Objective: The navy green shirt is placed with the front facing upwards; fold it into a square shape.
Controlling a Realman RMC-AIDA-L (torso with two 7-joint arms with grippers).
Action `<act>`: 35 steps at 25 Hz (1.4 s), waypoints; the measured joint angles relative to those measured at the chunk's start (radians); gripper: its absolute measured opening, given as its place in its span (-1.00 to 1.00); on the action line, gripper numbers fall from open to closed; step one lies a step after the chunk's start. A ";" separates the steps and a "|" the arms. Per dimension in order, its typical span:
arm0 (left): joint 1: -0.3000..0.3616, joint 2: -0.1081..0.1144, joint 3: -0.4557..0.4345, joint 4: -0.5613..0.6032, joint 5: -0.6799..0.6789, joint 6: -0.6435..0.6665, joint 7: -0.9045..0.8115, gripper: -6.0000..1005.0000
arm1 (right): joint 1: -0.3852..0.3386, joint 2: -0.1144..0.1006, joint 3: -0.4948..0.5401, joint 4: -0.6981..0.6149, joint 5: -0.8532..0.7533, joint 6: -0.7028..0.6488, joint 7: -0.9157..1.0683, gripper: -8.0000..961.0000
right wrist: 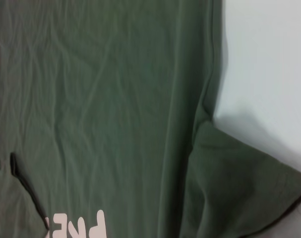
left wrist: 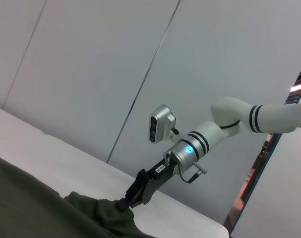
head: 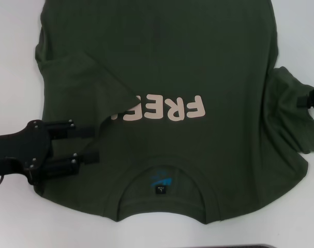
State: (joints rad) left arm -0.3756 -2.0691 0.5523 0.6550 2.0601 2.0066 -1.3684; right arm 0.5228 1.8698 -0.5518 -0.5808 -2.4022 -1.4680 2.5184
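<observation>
Two grippers on a navy green shirt (head: 198, 62) spread over a white table (head: 12, 222).

Left gripper (head: 93, 143), jaws parted, hovers at the folded-in left sleeve; right gripper (left wrist: 126, 202) pinches the bunched right sleeve. Pale grey panelled walls (left wrist: 90, 64) stand behind the table.

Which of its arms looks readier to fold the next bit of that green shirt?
Probably the right gripper: it pinches the unfolded sleeve of the shirt. The left gripper hovers open above its already folded side.
</observation>
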 joint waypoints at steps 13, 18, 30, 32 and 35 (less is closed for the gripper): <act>0.000 -0.002 -0.006 0.000 0.000 0.002 0.000 0.16 | -0.056 -0.031 0.021 -0.084 0.001 -0.036 0.053 -0.96; -0.001 -0.003 -0.011 0.000 0.000 0.003 0.000 0.16 | -0.071 -0.040 0.070 -0.119 0.001 -0.058 0.067 -0.96; -0.002 -0.003 -0.011 0.000 0.000 0.004 0.000 0.16 | -0.077 -0.055 0.098 -0.171 -0.026 -0.073 0.108 -0.96; -0.002 -0.003 -0.011 0.000 0.000 0.005 0.000 0.16 | -0.080 -0.056 0.104 -0.176 -0.027 -0.075 0.111 -0.96; -0.002 -0.003 -0.012 0.000 0.000 0.007 0.000 0.16 | -0.079 -0.057 0.109 -0.178 -0.027 -0.093 0.111 -0.96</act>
State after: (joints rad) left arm -0.3774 -2.0721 0.5405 0.6550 2.0601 2.0140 -1.3683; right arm 0.4439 1.8133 -0.4431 -0.7589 -2.4294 -1.5610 2.6297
